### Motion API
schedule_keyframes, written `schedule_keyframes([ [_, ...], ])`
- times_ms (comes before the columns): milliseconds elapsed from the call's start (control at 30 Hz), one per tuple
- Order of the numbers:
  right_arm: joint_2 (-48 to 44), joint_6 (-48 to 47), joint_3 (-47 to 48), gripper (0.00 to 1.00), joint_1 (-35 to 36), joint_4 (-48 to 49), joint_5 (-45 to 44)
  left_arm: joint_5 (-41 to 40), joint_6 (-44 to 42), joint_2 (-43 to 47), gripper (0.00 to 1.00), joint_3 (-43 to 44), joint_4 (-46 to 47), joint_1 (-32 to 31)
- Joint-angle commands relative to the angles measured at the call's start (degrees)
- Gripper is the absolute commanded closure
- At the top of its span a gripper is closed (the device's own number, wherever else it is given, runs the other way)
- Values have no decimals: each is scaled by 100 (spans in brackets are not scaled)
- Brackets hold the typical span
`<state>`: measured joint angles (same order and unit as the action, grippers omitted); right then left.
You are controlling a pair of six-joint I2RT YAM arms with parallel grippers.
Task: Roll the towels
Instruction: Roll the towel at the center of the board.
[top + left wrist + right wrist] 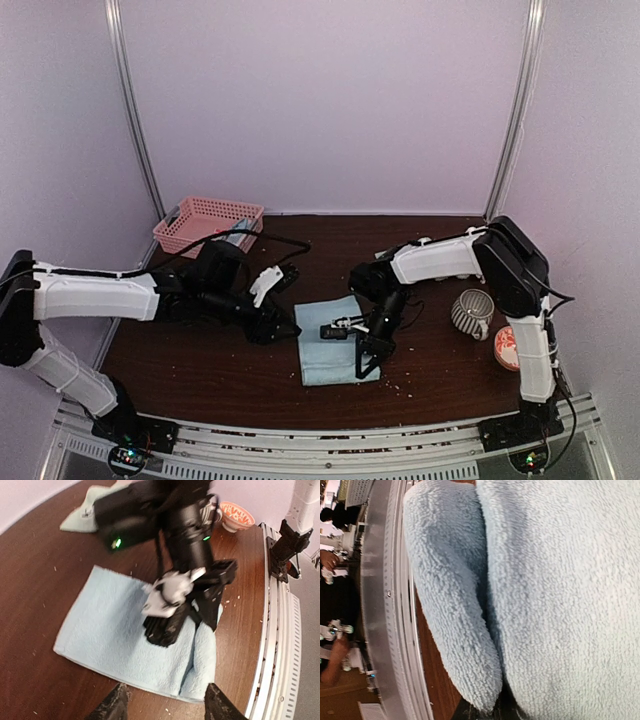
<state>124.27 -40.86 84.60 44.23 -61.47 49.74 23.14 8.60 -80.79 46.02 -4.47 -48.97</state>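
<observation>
A light blue towel [328, 355] lies flat mid-table, its near edge turned over into a short roll [202, 655]. My right gripper [368, 352] points down onto that rolled edge and is shut on it. In the right wrist view the fold [450, 605] and the flat cloth [565, 590] fill the frame, with the dark fingertips [507, 712] pinched between them. My left gripper [285, 328] hovers at the towel's left edge, open and empty, its fingertips [116, 706] just short of the cloth. A pale green towel [82, 515] lies beyond. Another towel is in the pink basket.
A pink basket [207, 225] stands at the back left with a pale cloth in it. A striped mug [472, 313] and a red-patterned bowl [508, 347] sit at the right, near the right arm's base. A metal rail [277, 630] runs along the near table edge.
</observation>
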Motion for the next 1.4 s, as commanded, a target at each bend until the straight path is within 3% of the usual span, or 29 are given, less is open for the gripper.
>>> schedule_keyframes([
  [0,1072,-5,709,97,-195,-1022,-17,-1397,-1132,390,46,281,-188,-829],
  [167,1531,157,982,98,-265,-1221,39,-2443,-2172,-725,52,1369,-1221,-1857],
  [433,1564,368,991,98,-266,-1083,-22,-2767,-2820,-2030,53,1828,-1365,-2231],
  [833,1583,333,891,97,-266,-1072,20,-3039,-2921,-2522,54,1667,-733,-2445],
  [1133,1598,281,870,97,-266,-1138,75,-3856,-3072,-2565,52,1675,-474,-2908],
  [1367,1533,176,832,97,-266,-1225,154,-4036,-2890,-2807,63,1721,-680,-2916],
])
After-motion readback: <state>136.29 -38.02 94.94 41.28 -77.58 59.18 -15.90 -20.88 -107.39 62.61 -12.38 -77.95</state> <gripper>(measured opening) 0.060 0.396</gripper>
